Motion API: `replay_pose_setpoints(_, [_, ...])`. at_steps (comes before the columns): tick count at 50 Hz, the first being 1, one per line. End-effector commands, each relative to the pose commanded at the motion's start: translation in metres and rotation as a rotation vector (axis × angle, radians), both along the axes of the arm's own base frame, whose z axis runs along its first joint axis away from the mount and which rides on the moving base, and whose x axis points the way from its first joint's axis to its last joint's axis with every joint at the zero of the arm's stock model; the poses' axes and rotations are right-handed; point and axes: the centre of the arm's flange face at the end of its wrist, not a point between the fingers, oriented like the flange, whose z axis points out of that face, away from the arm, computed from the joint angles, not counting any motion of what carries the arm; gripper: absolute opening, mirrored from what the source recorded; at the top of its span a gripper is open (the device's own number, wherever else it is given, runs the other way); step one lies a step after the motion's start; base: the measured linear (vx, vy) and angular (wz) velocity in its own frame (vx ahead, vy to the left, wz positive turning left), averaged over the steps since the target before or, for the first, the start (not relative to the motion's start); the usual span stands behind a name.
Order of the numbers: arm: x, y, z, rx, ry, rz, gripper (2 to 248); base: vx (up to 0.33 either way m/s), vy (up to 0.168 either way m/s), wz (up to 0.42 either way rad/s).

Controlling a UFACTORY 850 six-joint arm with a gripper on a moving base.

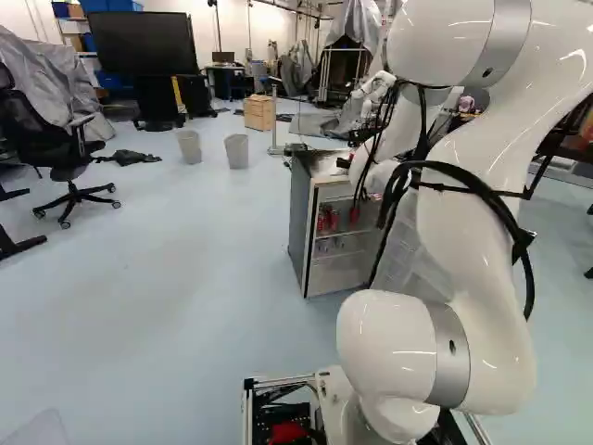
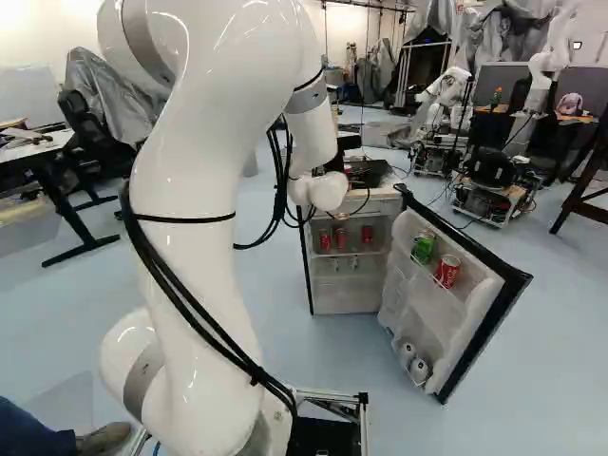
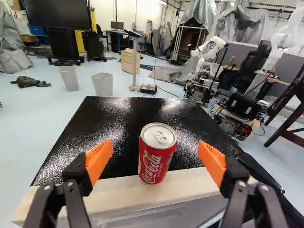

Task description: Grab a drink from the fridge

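My gripper (image 2: 344, 155) is at the fridge top in the right base view, largely hidden by the arm. In the wrist view the gripper (image 3: 156, 159) stands wide open, orange pads on either side of a red can (image 3: 154, 164) with gaps to both. The can is upright on the pale front edge of the black fridge top (image 3: 95, 128). Below, the fridge (image 2: 347, 294) is open, with red cans (image 2: 367, 234) on its upper shelf. Its open door (image 2: 399, 290) holds a green can (image 2: 424, 247), another red can (image 2: 446, 272) and two pale cans (image 2: 408, 354) low down.
The open door juts out to the right of the fridge in the right base view. Two bins (image 1: 236, 151) and a wooden cabinet (image 1: 259, 113) stand beyond, with an office chair (image 1: 69, 153) at the left. Another robot (image 2: 442, 95) is farther back.
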Motion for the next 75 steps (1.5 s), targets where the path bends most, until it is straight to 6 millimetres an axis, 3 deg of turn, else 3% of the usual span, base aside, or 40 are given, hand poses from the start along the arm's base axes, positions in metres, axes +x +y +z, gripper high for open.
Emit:
replay_pose_setpoints(25, [-0.041,-0.007,0.004,0.007,0.019,-0.039,247,0.000,0.000,0.000])
replay_pose_setpoints(75, [-0.099,-0.080,0.004,0.067,0.034,-0.314,247,0.000,0.000,0.000])
